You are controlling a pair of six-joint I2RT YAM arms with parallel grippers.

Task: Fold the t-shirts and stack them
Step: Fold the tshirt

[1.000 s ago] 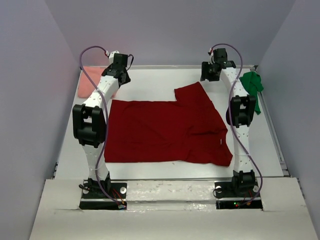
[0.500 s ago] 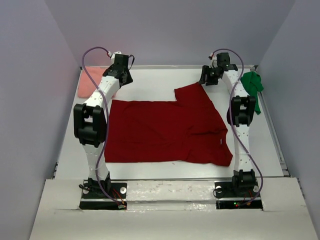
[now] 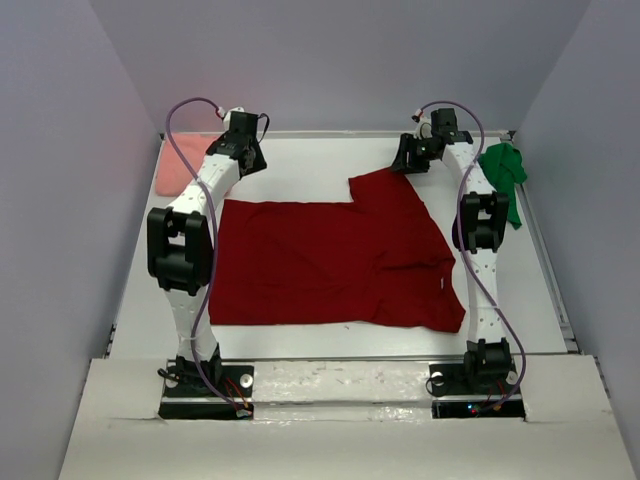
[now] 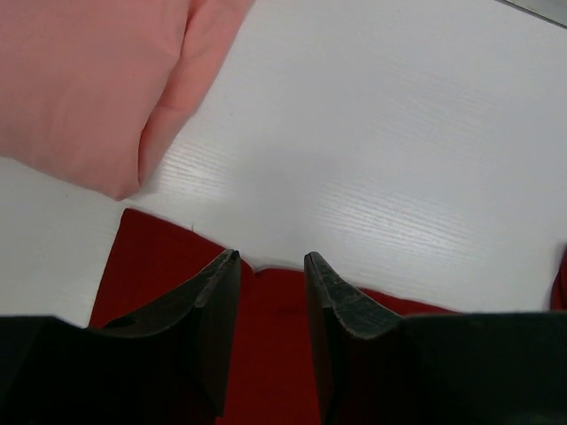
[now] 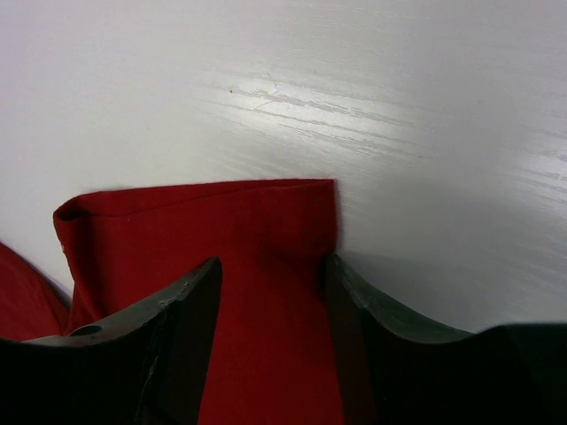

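The dark red t-shirt lies spread flat mid-table, one sleeve reaching toward the far side. My left gripper hovers over the shirt's far left edge; its jaws stand open with that hem showing between them. My right gripper is down at the sleeve end, jaws open and straddling the red cloth. A pale pink t-shirt lies at the far left. The green t-shirt is bunched at the far right.
White walls enclose the table on three sides. A raised rim runs along the right edge. Both arm bases sit at the near edge. Bare white tabletop shows beyond the red shirt.
My right gripper has moved left and down onto the sleeve end, its jaws narrowing slightly. The left gripper has shifted slightly toward the near side. The shirts have not moved.
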